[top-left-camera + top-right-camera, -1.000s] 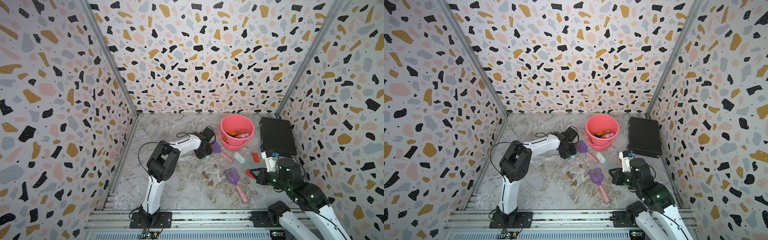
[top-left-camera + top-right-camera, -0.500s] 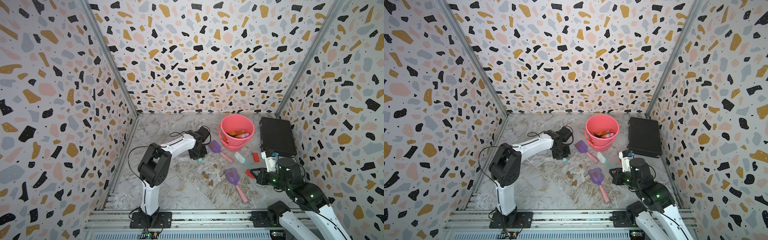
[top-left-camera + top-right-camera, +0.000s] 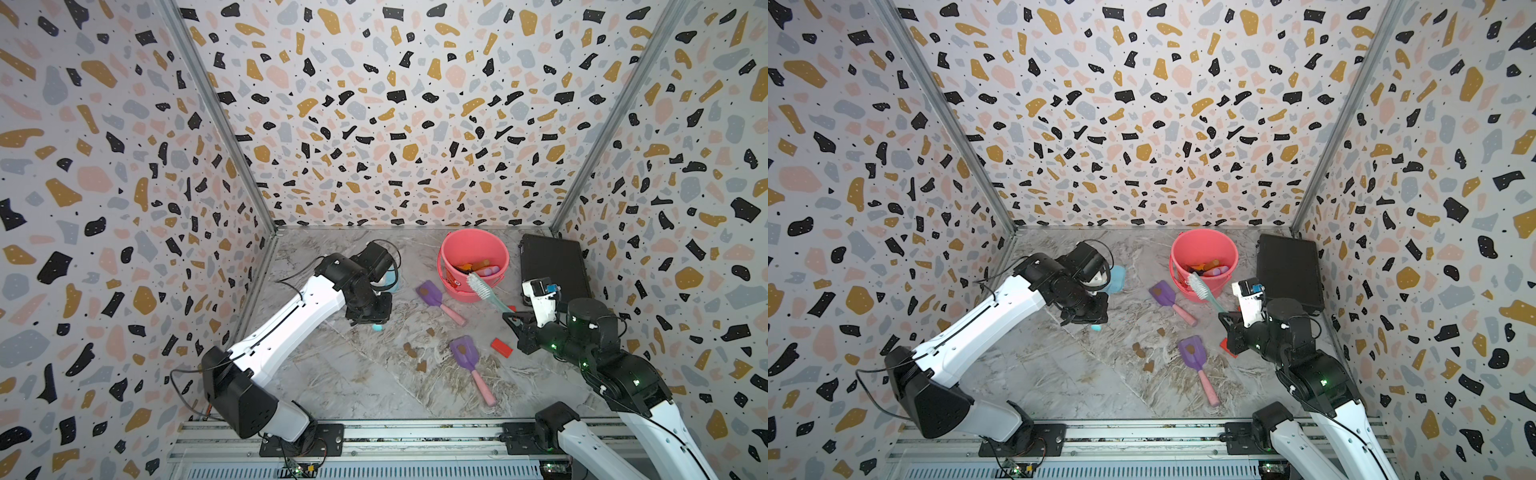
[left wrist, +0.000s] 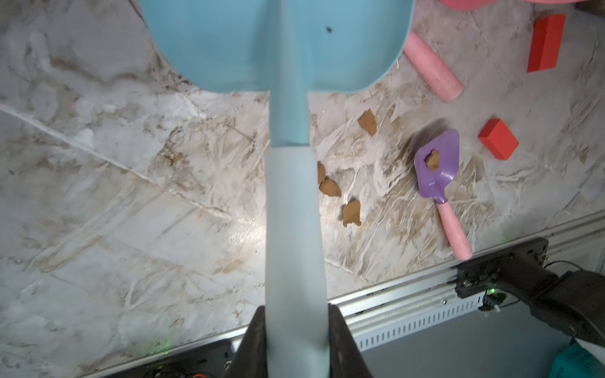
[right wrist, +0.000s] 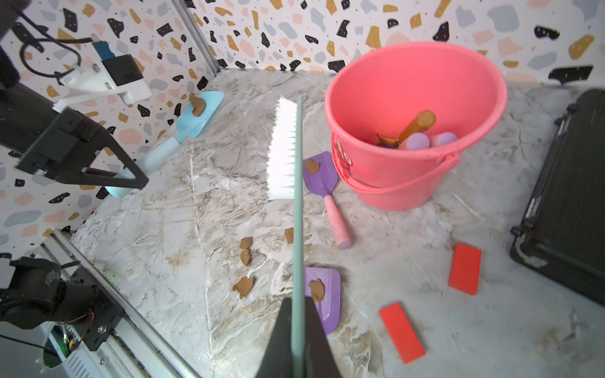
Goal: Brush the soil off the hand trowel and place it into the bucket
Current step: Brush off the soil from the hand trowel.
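Note:
My left gripper [image 4: 296,343] is shut on the pale handle of a light blue hand trowel [image 4: 278,42] and holds it well above the table at the left [image 3: 392,282] [image 3: 1116,278]. A brown soil blob [image 5: 197,104] sits on its blade. My right gripper [image 5: 298,340] is shut on the thin green handle of a white-bristled brush [image 5: 283,150], raised in front of the coral-pink bucket [image 3: 444,249] [image 3: 1177,245]. Brush and blue trowel are well apart. Two purple trowels [image 3: 430,293] [image 3: 465,351] lie on the table, each with a soil blob.
Loose soil blobs [image 3: 411,352] lie mid-table. Red blocks [image 3: 500,347] lie by my right gripper. A flat black case [image 3: 550,266] sits at the back right. The bucket holds other tool handles [image 5: 417,124]. Patterned walls close in three sides.
My left gripper closed on the blue trowel's handle and carried it left, away from the far purple trowel. My right gripper rose with the brush toward the bucket.

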`<state>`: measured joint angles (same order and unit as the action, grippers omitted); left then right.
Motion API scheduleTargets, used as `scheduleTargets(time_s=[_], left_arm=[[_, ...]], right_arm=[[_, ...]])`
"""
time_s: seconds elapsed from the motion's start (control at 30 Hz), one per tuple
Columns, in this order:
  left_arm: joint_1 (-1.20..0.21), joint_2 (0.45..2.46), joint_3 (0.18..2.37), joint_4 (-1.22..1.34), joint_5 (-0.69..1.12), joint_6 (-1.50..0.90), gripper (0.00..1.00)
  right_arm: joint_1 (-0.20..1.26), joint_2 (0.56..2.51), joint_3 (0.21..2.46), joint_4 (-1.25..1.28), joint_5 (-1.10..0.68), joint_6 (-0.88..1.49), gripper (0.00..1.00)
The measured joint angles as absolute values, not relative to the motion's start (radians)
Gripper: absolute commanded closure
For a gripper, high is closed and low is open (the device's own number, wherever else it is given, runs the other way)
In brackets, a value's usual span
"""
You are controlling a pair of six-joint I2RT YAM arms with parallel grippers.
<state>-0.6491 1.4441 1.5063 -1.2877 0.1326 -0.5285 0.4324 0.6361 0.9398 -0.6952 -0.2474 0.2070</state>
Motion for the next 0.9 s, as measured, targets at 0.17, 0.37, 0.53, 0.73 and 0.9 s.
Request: scheduleTargets(time_s=[0.17, 0.37, 0.53, 0.73, 0.9], left_arm=[[-0.701, 1.351, 1.492, -1.396, 0.123, -0.493, 1.0], [-0.755, 1.259, 1.436, -1.486, 0.161, -0.461, 1.0], [-0.762, 1.225, 1.395, -1.539, 0.214, -0.421, 1.0], [-0.764, 1.231, 1.33, -1.581, 0.253, -0.374, 1.0], [-0.764, 1.234, 1.323, -1.586, 0.254, -0.358, 1.0]], right_arm=[[0.456, 0.679, 0.973, -0.665, -0.299, 0.1, 1.0], [0.678, 0.765, 1.005, -0.628, -0.204, -0.03, 1.0], [0.868, 0.851, 1.0, -0.566, -0.084, -0.13, 1.0], [1.032, 0.937, 0.996, -0.483, 0.039, -0.277, 1.0], [1.148, 0.999, 0.994, -0.442, 0.129, -0.409, 1.0]])
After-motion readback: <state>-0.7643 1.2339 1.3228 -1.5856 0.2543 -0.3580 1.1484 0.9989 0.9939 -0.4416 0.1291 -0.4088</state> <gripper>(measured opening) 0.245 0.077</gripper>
